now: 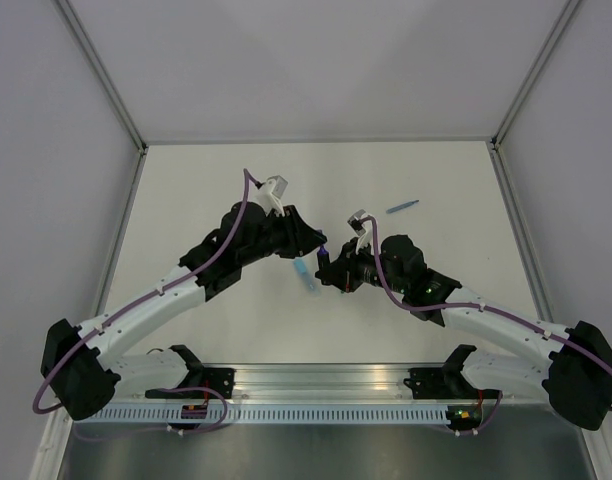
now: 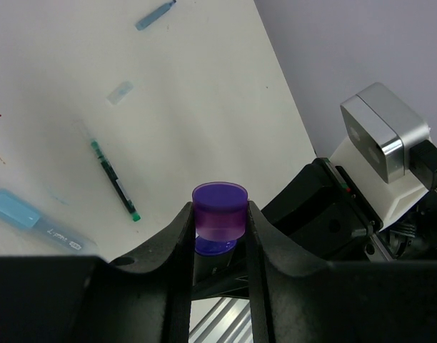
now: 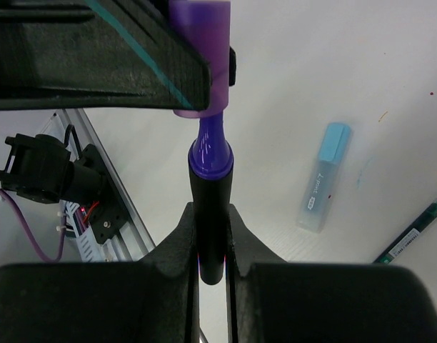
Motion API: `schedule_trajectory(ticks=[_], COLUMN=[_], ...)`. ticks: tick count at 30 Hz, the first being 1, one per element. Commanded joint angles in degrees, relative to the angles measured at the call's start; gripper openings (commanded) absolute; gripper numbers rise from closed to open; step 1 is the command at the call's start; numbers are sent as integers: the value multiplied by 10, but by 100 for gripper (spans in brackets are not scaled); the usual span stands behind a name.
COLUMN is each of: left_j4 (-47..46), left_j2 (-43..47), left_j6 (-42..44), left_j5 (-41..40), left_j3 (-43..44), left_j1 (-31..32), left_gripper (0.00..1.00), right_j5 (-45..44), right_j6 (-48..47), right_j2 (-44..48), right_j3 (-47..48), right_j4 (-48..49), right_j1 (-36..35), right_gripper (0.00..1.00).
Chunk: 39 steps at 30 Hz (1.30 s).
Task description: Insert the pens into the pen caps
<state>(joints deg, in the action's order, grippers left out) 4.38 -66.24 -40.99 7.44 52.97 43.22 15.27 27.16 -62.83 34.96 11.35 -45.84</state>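
My left gripper point(image 2: 219, 216) is shut on the purple pen cap point(image 2: 219, 210), seen too in the right wrist view point(image 3: 201, 50). My right gripper point(image 3: 211, 223) is shut on the stubby black marker point(image 3: 211, 214). The marker's purple tip point(image 3: 209, 132) reaches into the cap's open mouth. Both grippers meet above the table's middle point(image 1: 324, 256). On the table lie the light-blue highlighter point(image 2: 29, 220) point(image 3: 324, 177) point(image 1: 306, 274), the thin dark pen with a green end point(image 2: 115, 179) and the thin blue pen point(image 2: 155, 14) point(image 1: 402, 207). A small pale-blue cap point(image 2: 120, 93) lies apart from them.
An aluminium rail point(image 1: 316, 385) runs along the table's near edge with both arm bases on it. White walls point(image 1: 306, 60) close the table at the back and sides. The right arm's wrist camera point(image 2: 383, 139) sits close beside my left fingers.
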Motion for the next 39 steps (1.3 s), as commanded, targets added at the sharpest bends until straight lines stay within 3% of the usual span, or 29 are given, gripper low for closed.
schedule_trajectory(ticks=[1, 12, 23, 26, 33, 39], left_j4=[-7, 6, 46, 48, 5, -1], left_j2=[-4, 1, -19, -21, -6, 19], left_j6=[29, 75, 70, 65, 47, 51], left_j5=[21, 30, 47, 56, 124, 137], left_j3=[-8, -21, -21, -23, -39, -42], left_j1=[3, 13, 15, 14, 15, 14], left_gripper=[2, 2, 17, 25, 67, 76], right_j5=[-8, -34, -61, -63, -41, -21], right_j6=[-5, -6, -16, -19, -28, -34], right_j2=[10, 14, 17, 15, 13, 29], right_j3=[14, 15, 19, 20, 20, 11], right_j4=[8, -4, -17, -17, -9, 5], right_j1=[1, 1, 1, 1, 1, 1], right_gripper=[0, 0, 0, 0, 0, 0])
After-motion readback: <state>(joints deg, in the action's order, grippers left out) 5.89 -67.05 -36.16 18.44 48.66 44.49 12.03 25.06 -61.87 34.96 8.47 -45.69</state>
